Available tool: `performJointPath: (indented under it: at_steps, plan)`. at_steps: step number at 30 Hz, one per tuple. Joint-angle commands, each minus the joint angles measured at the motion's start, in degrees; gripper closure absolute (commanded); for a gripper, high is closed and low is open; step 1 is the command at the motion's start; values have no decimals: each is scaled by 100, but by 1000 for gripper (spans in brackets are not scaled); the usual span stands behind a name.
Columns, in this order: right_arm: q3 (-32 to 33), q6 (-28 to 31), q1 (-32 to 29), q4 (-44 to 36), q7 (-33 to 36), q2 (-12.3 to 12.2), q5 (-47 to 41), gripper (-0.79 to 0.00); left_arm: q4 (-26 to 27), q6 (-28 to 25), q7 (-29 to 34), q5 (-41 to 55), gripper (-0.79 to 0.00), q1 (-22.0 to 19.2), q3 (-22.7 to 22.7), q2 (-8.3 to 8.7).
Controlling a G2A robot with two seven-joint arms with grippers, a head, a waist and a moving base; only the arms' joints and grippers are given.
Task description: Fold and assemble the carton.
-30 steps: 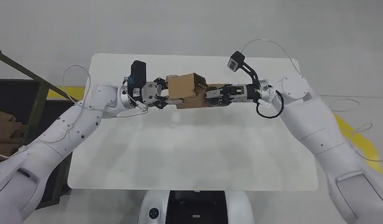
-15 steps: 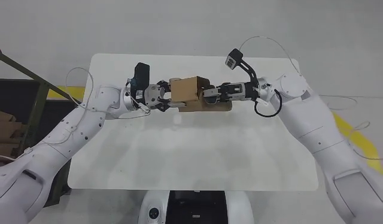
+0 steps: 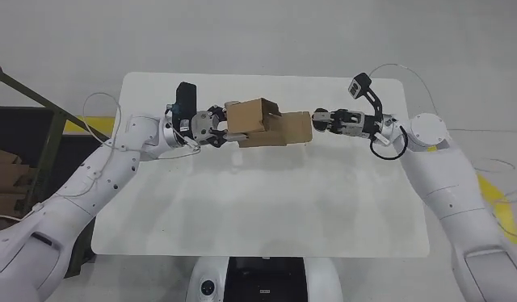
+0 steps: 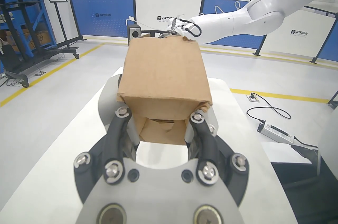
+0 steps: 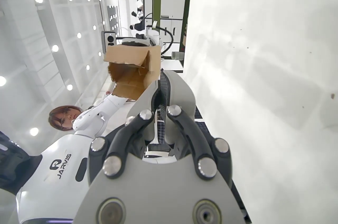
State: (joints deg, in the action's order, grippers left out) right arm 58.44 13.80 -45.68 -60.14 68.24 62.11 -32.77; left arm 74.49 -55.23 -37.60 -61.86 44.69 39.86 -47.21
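Observation:
A brown carton (image 3: 254, 115) hangs above the far middle of the white table (image 3: 266, 213), held on its side. My left gripper (image 3: 216, 129) is shut on the carton's left end. In the left wrist view the fingers (image 4: 122, 116) clamp the near end of the carton (image 4: 163, 77). One flap (image 3: 296, 127) sticks out flat to the right. My right gripper (image 3: 317, 116) sits just off that flap's right edge, shut, with nothing seen between its fingers. From the right wrist, the gripper (image 5: 161, 77) points at the open end of the carton (image 5: 132, 64).
A dark bin with flat cardboard (image 3: 16, 169) stands on the floor left of the table. The table's near half lies bare below both arms.
My right gripper has drawn back to the right, out of the carton's open end, and the flap now lies spread out. The left gripper still holds the carton in nearly the same place.

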Motion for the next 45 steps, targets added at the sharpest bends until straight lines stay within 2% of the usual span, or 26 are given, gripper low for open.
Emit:
performJointPath:
  at_steps: [1,11,16,23,26,28,33,45]
  plan:
    - [0,-55,-82,23,-13,-4,21,0,8,-26,15,-12,-283,21,48,-14]
    - [-245,-237,-171,-357,335,127,-402,0,-25,-43,107,-78,-246,122,274,-99]
    - [-246,-400,-112,-276,372,105,-36,0,-31,25,128,-92,-246,157,390,-147]
    - [-36,-509,-202,-495,1182,-25,149,0,-150,339,273,-280,-286,231,549,-199]
    - [105,-381,-306,-848,1428,-48,-186,0,-159,421,326,-414,-289,245,592,-222]
    - [182,-281,-354,-1071,1376,-45,-398,0,-171,418,310,-441,-292,267,601,-245]
    - [73,-298,-338,-1329,865,-8,-95,0,-136,363,313,-563,-302,289,572,-314]
    - [-330,-379,77,-1148,490,160,164,0,-65,81,299,-593,-292,332,618,-441]
